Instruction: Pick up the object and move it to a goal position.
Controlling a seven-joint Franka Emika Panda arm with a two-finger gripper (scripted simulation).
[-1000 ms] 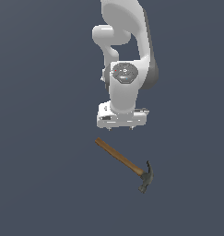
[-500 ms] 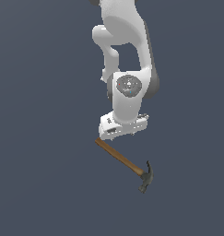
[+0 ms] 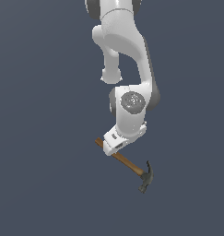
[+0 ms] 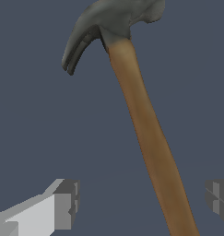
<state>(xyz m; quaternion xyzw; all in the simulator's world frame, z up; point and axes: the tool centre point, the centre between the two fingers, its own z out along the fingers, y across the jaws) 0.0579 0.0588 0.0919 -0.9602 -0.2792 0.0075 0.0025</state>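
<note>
The claw hammer lies flat on the dark grey floor. In the exterior view its brown wooden handle [image 3: 125,161] runs diagonally and its dark grey head [image 3: 146,177] points toward the exterior view's lower right. My gripper [image 3: 115,146] is low over the handle's free end, and its hand covers part of the handle. In the wrist view the handle [image 4: 145,129] runs between my two fingers, closer to one of them, and the head [image 4: 111,20] is farther off. The gripper [image 4: 141,200] is open; both fingertips [image 4: 65,205] stand apart from the handle and nothing is held.
The white arm [image 3: 125,50] reaches down from above. A plain dark grey floor [image 3: 44,138] surrounds the hammer. No other objects show in either view.
The arm has come down and the hand has turned and tilted, from above the hammer to low over the handle's free end. The hammer has not moved.
</note>
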